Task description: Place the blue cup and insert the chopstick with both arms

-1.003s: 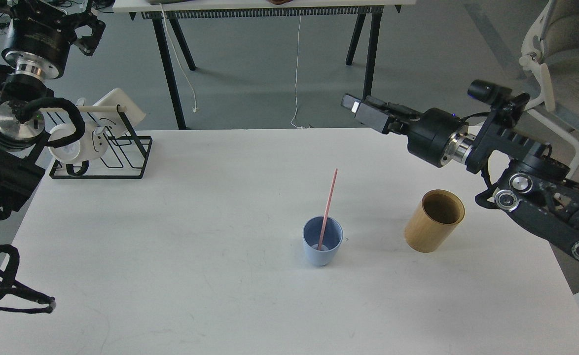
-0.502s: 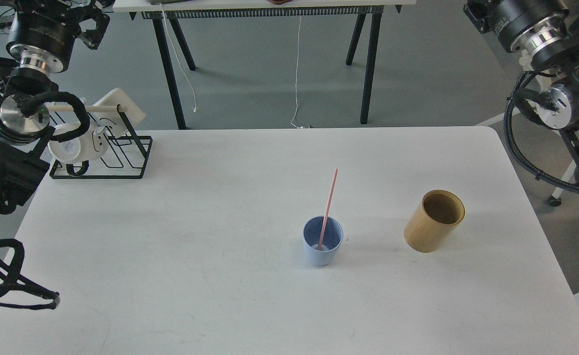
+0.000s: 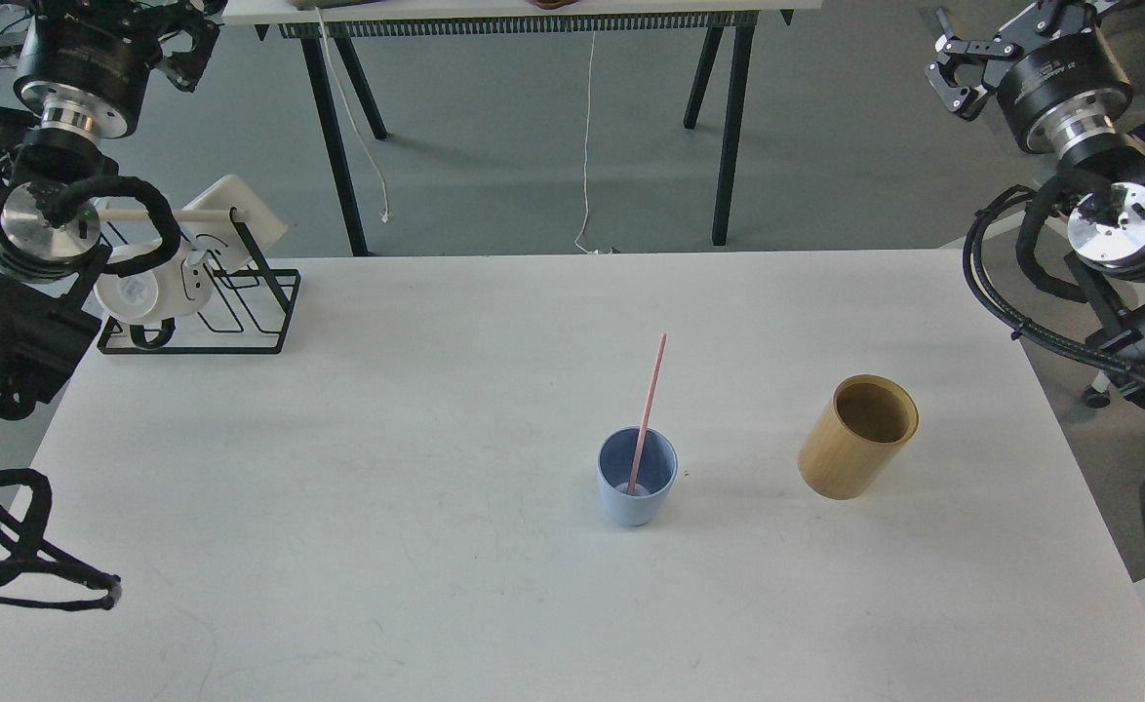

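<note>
The pale blue cup [image 3: 637,483] stands upright on the white table [image 3: 387,546], right of centre. The pink chopstick [image 3: 651,395] stands in it with its lower end on the cup's bottom, and it leans on the far rim, tilted away to the right. My left arm is raised at the far left. Its gripper [image 3: 185,34] sits at the top edge, partly cut off, far from the cup. My right arm is raised at the far right. Its gripper [image 3: 958,63] is off the table at the top right, its claws apart and empty.
A tan bamboo-coloured cylinder [image 3: 860,439] stands to the right of the cup. A black wire rack [image 3: 231,312] at the table's back left holds a white mug [image 3: 134,292] and a pale wooden rod [image 3: 173,213]. Another table's black legs [image 3: 729,127] stand behind.
My right arm has swung up from over the table's back right and off to the far right side. The left arm shifted slightly. The cup and the chopstick have not moved.
</note>
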